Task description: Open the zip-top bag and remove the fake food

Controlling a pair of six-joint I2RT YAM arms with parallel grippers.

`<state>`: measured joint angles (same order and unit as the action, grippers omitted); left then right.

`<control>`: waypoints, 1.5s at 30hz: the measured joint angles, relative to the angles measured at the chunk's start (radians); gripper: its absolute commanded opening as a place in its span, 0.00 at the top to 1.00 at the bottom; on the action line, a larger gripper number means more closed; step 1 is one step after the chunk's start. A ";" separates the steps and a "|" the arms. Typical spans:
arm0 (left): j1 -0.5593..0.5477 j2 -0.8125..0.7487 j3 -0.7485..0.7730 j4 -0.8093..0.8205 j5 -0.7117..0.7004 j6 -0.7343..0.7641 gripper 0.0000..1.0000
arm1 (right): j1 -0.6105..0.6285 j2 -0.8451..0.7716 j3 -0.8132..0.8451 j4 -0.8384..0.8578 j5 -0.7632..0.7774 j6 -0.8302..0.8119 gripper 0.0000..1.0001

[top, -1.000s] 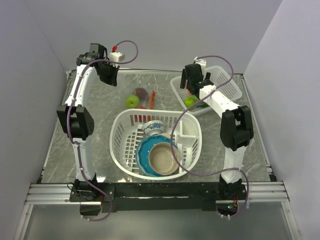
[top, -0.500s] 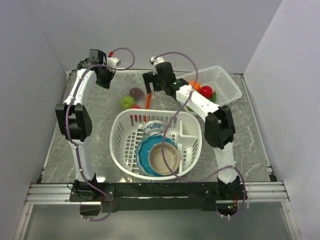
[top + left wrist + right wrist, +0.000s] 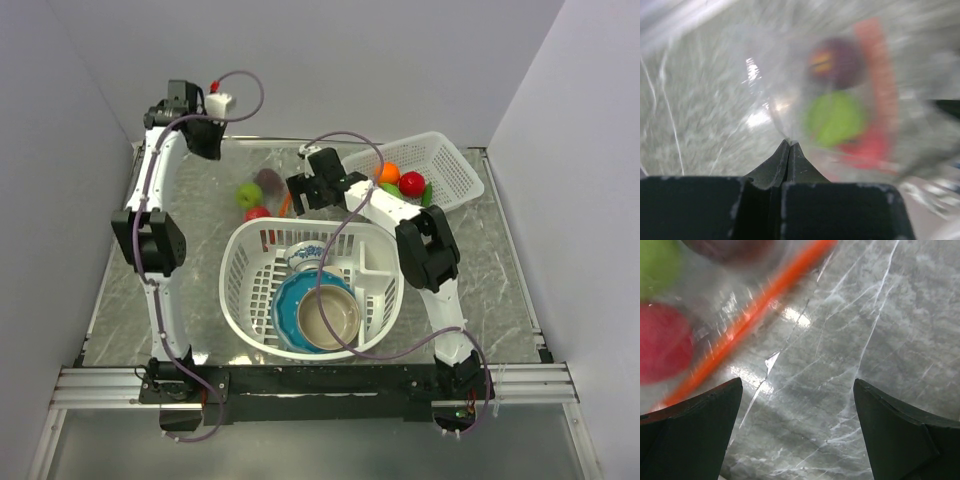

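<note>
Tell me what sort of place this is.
Probably a robot test cell staged as a kitchen: plain walls box in a marble-look table, two arms are bolted to a rail, and a white dish basket holds bowls beside fake food in a zip-top bag.

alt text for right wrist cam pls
Open right gripper, holding nothing, hovers over the grey marble table. At upper left lies the clear zip-top bag, its orange zip strip running diagonally, with blurred red and green fake food inside.

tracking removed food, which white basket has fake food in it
The rectangular mesh tray at the far right, holding orange, red and green fake food pieces; the round basket at the centre holds bowls.
</note>
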<state>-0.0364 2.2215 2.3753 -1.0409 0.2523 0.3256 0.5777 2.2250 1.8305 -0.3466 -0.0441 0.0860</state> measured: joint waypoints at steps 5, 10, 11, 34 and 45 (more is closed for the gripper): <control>-0.109 -0.218 -0.005 -0.008 0.114 -0.026 0.99 | -0.020 0.000 -0.054 0.049 -0.028 0.032 0.00; -0.159 -0.274 0.080 -0.013 0.178 -0.035 0.99 | -0.043 0.000 -0.097 0.076 -0.048 0.056 0.00; -0.158 -0.276 0.075 -0.013 0.181 -0.035 0.99 | -0.046 -0.001 -0.100 0.079 -0.050 0.060 0.00; 0.062 -0.148 -0.451 0.231 -0.042 -0.022 0.99 | -0.055 -0.001 -0.089 0.161 -0.141 0.110 0.00; 0.037 -0.101 -0.455 0.193 0.050 0.028 0.99 | -0.055 0.004 -0.047 0.172 -0.135 0.138 0.00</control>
<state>0.0002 2.1208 1.9198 -0.8478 0.3023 0.3538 0.5228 2.2288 1.7836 -0.1741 -0.1787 0.2241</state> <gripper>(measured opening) 0.014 0.999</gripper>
